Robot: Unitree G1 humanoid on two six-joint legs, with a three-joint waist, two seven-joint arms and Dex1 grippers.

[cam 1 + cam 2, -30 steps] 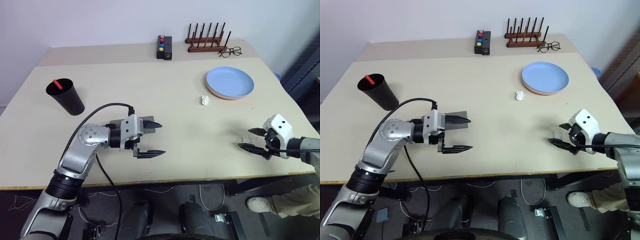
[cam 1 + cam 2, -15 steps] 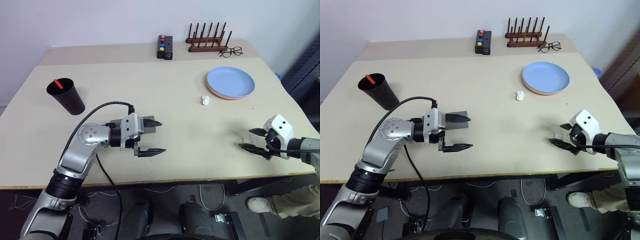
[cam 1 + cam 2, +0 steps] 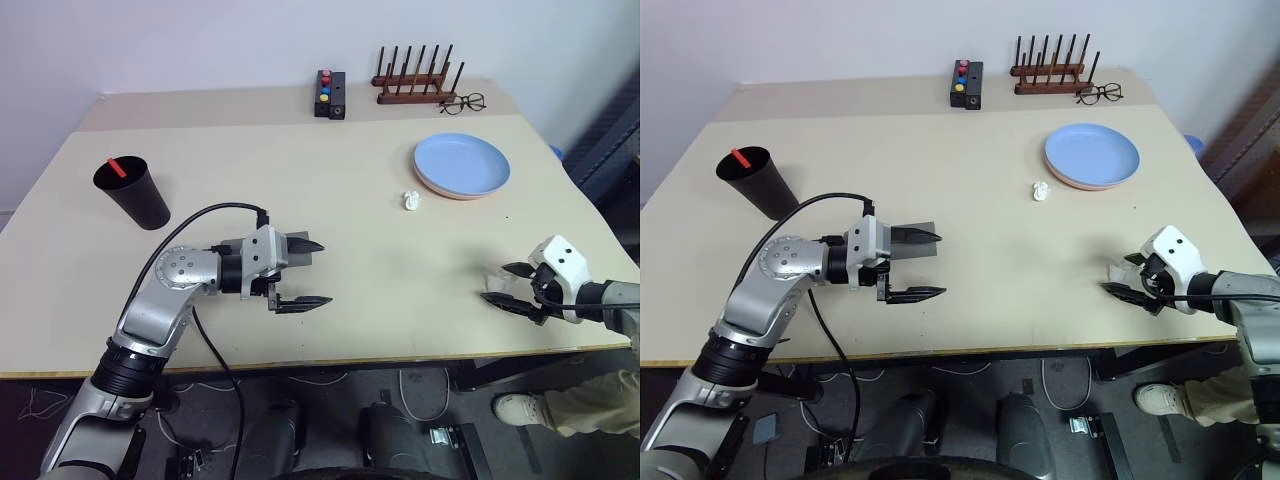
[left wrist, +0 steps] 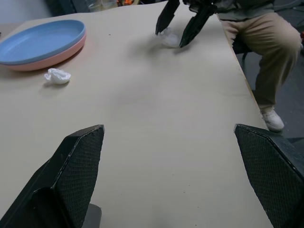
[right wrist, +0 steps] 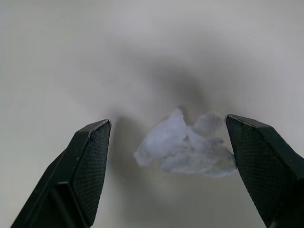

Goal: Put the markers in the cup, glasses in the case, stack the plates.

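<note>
The black cup (image 3: 132,192) stands at the table's left with a marker's red end (image 3: 117,167) poking out of it. At the right rear the plates (image 3: 461,166) are stacked, light blue on salmon pink. My left gripper (image 3: 320,273) hovers open near the front middle, nothing between its fingers; a grey case (image 3: 918,251) lies partly hidden behind it. My right gripper (image 3: 496,283) is open low at the front right, its fingers either side of a crumpled white wad (image 5: 187,145). The glasses are at the back edge.
A second white wad (image 3: 410,200) lies in front of the plates. At the back edge are a wooden peg rack (image 3: 415,90), a black box with coloured buttons (image 3: 329,95) and thin wire spectacles (image 3: 460,102). A person's leg (image 4: 261,47) is beside the table's right end.
</note>
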